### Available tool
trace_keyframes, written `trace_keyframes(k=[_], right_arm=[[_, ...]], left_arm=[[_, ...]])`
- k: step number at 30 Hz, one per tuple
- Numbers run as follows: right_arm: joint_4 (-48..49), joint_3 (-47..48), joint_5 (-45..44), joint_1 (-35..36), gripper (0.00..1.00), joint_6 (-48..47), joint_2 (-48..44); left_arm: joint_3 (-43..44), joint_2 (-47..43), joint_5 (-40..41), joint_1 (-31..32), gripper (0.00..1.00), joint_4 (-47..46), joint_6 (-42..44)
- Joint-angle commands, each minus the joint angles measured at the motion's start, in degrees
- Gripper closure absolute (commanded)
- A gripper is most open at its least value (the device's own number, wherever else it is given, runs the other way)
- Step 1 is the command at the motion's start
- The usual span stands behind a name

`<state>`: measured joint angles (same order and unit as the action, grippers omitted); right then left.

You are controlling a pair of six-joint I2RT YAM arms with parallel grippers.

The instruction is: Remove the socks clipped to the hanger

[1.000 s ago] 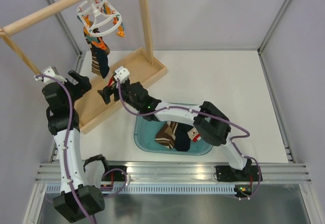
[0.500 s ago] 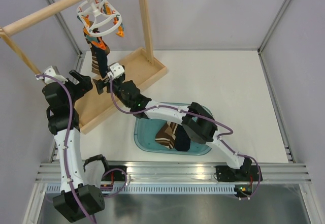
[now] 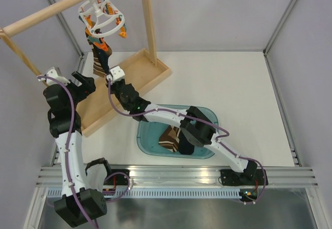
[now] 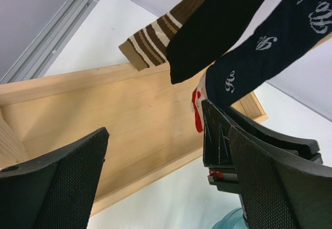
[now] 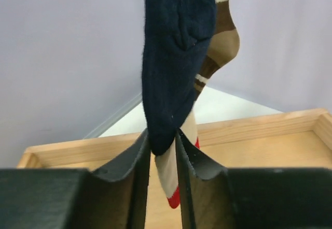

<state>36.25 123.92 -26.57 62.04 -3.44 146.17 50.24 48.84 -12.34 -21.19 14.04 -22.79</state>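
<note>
Pale grey walls enclose a white tabletop (image 3: 233, 83), with a wooden rack (image 3: 148, 65) stood toward 10 o'clock. The hanger (image 3: 102, 17) is hooked over the rack's pole, and the socks (image 3: 100, 57) clipped to it are hung straight down, so their long axis is vertical. In the wrist view the right gripper (image 5: 163, 138) is seen pinched on the toe of a navy sock (image 5: 176, 57), which rises from it toward 12 o'clock; a cream, red-tipped toe hangs just beyond the fingers. The left gripper (image 4: 155, 130) is held wide apart just beside the socks, at their 8 o'clock from above. A pull straight down, away from the clips, is judged to be needed. Other socks are seen in a teal tub (image 3: 146, 142).
</note>
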Motion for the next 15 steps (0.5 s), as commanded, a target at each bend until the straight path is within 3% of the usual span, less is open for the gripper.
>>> trace_keyframes(k=[1,2,3,7,15], right_arm=[[2.42,-1.39,-2.7,-0.69,0.76,-0.34,-2.2],[2.6,-1.75,-2.79,-0.69,0.84,-0.51,-2.55],[2.6,-1.66,-3.05,-0.78,0.86,-0.77,-2.47],[3.65,-4.03,-3.14,-0.96,0.89,-1.3,-4.22],[7.78,-18.26,-2.26,-0.96,0.98,-1.57,-15.03]], left_arm=[[-0.4,-0.15,-2.6,-0.26,0.0,-3.06,-1.38],[-0.49,-0.15,-3.21,-0.17,0.0,-3.32,-1.3],[-0.49,-0.06,-3.39,-0.08,0.0,-3.49,-1.21],[-0.58,-0.5,-6.02,0.18,0.0,-4.46,-0.51],[-1.02,-0.94,-14.11,1.68,0.0,-8.33,0.81]])
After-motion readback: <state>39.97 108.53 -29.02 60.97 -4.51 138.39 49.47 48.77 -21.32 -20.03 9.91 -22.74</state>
